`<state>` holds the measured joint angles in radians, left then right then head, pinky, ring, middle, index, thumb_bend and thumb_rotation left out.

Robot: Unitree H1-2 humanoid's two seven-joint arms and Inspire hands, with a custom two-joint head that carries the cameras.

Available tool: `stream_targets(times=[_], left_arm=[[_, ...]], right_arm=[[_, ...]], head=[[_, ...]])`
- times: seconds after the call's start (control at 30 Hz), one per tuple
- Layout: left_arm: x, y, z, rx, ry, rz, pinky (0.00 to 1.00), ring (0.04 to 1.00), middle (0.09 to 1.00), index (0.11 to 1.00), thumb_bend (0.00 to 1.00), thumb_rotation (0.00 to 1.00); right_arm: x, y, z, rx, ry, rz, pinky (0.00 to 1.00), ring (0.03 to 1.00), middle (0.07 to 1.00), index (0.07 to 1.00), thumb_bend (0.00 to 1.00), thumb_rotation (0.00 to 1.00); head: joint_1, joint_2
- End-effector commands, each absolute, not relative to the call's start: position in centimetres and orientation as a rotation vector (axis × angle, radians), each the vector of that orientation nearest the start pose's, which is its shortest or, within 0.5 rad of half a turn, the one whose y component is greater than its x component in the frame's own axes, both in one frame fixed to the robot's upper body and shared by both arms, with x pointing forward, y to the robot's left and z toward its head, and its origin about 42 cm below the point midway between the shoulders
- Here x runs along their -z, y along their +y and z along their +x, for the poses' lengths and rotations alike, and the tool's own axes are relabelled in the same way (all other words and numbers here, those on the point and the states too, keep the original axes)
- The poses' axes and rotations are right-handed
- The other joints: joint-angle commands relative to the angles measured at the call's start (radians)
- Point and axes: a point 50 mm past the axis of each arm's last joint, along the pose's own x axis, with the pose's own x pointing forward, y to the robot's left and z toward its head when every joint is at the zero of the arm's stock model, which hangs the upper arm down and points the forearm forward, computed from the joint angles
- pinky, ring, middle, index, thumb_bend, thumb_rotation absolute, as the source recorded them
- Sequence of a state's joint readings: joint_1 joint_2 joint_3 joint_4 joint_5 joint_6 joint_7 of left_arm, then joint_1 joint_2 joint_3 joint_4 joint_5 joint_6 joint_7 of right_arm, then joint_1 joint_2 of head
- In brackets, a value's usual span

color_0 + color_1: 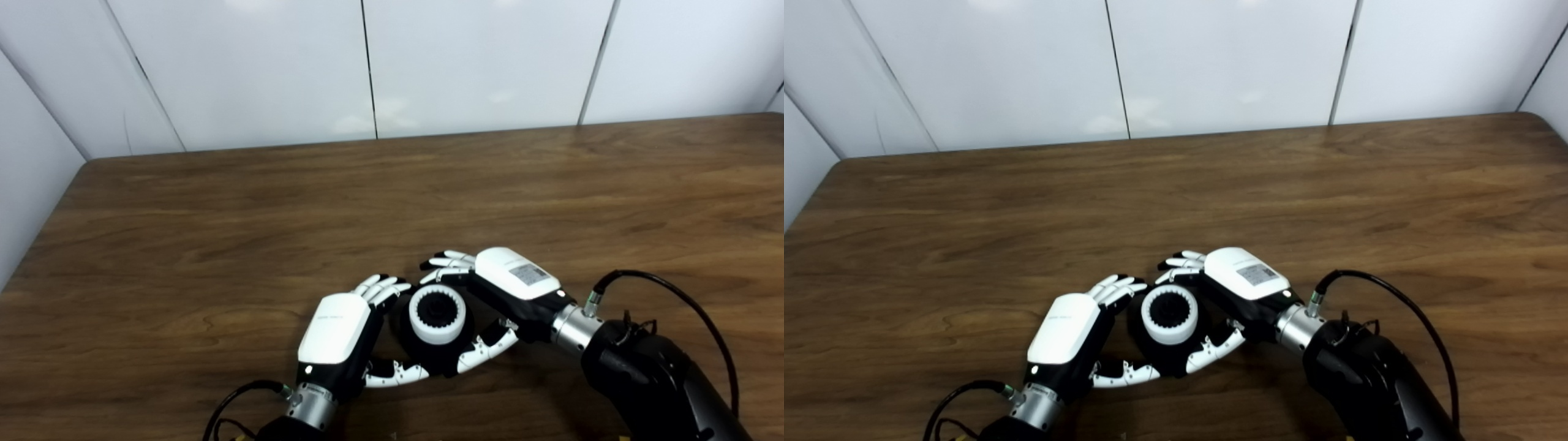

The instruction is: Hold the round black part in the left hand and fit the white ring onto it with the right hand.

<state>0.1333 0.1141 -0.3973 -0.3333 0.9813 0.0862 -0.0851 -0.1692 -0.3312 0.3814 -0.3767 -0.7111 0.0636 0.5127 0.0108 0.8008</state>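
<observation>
The round black part stands on the wooden table near the front edge, between my two hands. The toothed white ring sits on top of it, dark teeth showing in its bore. My left hand cups the black part from the left, fingers curled round its far side and thumb under its near side. From the right, my right hand closes in: its fingers bend over the ring's far rim and its thumb presses low on the near right. The same scene appears in the right eye view, with ring and hands.
White wall panels rise along the table's back edge and left side. A black cable loops off my right wrist above the table. Another cable hangs by my left wrist.
</observation>
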Motion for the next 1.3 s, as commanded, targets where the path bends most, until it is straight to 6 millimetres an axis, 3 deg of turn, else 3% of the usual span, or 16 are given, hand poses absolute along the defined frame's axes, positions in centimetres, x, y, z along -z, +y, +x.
stream_targets(times=[0.0,0.13,0.27,0.33,0.5,0.67,0.87,1.07,1.2,1.27], left_arm=[[-14.4,13.9,21.9,0.27,-0.242,0.991,0.78,0.905,0.864,0.783,0.8,0.43],[-14.4,13.9,21.8,0.262,-0.235,0.981,0.8,0.909,0.869,0.811,0.82,0.44],[-14.8,14.1,22.0,0.208,-0.25,0.926,0.79,0.897,0.868,0.838,0.84,0.46],[-15.2,14.4,22.1,0.182,-0.248,0.874,0.79,0.891,0.882,0.872,0.85,0.49],[-16.5,15.3,22.3,0.153,-0.245,0.815,0.8,0.888,0.902,0.907,0.85,0.57],[-17.7,16.2,22.5,0.124,-0.244,0.801,0.78,0.87,0.883,0.882,0.86,0.51],[-18.7,17.7,22.6,0.08,-0.232,0.787,0.78,0.866,0.886,0.904,0.87,0.53],[-18.9,19.4,22.7,0.024,-0.253,0.68,0.79,0.854,0.882,0.9,0.81,0.51],[-18.5,20.9,22.5,0.008,-0.237,0.595,0.81,0.878,0.905,0.939,0.73,0.67],[-18.3,21.6,22.5,0.005,-0.223,0.573,0.82,0.885,0.911,0.957,0.65,0.82]], right_arm=[[-20.7,-17.5,29.0,-0.688,-0.32,-1.127,0.85,0.94,0.901,0.784,0.93,0.41],[-21.2,-18.0,29.1,-0.651,-0.304,-1.053,0.85,0.954,0.927,0.864,0.94,0.42],[-21.9,-18.8,29.0,-0.584,-0.244,-0.849,0.84,0.961,0.956,0.968,0.99,0.43],[-22.1,-19.5,29.0,-0.561,-0.241,-0.779,0.83,0.96,0.98,0.996,1.0,0.48],[-22.4,-20.9,29.0,-0.514,-0.249,-0.7,0.86,0.963,0.996,1.0,1.0,0.53],[-22.8,-21.9,29.1,-0.485,-0.253,-0.652,0.89,0.966,0.991,0.989,1.0,0.52],[-23.2,-22.6,29.0,-0.456,-0.242,-0.599,0.9,0.973,0.99,0.975,1.0,0.51],[-23.0,-23.1,28.8,-0.42,-0.223,-0.534,0.88,0.961,0.981,0.961,0.99,0.53],[-22.5,-23.6,28.5,-0.357,-0.216,-0.47,0.83,0.929,0.964,0.945,0.86,0.62],[-22.2,-23.6,28.4,-0.309,-0.206,-0.412,0.79,0.898,0.934,0.926,0.69,0.69]], head=[[0.001,0.001],[0.003,-0.003],[0.002,-0.011],[0.004,-0.015],[0.003,-0.023],[0.003,-0.029],[0.001,-0.043],[-0.001,-0.055],[-0.004,-0.068],[-0.005,-0.071]])
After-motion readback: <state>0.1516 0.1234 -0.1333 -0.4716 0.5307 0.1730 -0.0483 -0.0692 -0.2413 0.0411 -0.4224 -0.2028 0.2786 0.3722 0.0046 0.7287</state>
